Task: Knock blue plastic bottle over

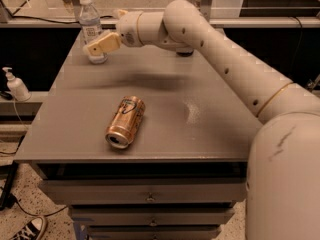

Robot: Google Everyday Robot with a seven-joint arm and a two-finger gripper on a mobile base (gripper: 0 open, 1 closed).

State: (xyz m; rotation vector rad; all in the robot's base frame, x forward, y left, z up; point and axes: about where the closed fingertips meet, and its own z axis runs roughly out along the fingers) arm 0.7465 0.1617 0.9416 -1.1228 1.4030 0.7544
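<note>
The blue plastic bottle (pixel 90 25) is clear with a white cap and a white label. It stands upright at the far left corner of the grey table (pixel 210 134). My gripper (pixel 95 47) reaches in from the right on a long white arm, and its tan fingers overlap the bottle's lower half, at or just in front of it. The bottle's base is partly hidden behind the fingers.
A gold drink can (pixel 125 122) lies on its side near the table's middle front. A dark can (pixel 185 51) sits mostly hidden behind the arm at the back. A small white pump bottle (pixel 15 84) stands off the table to the left. Drawers sit below the table top.
</note>
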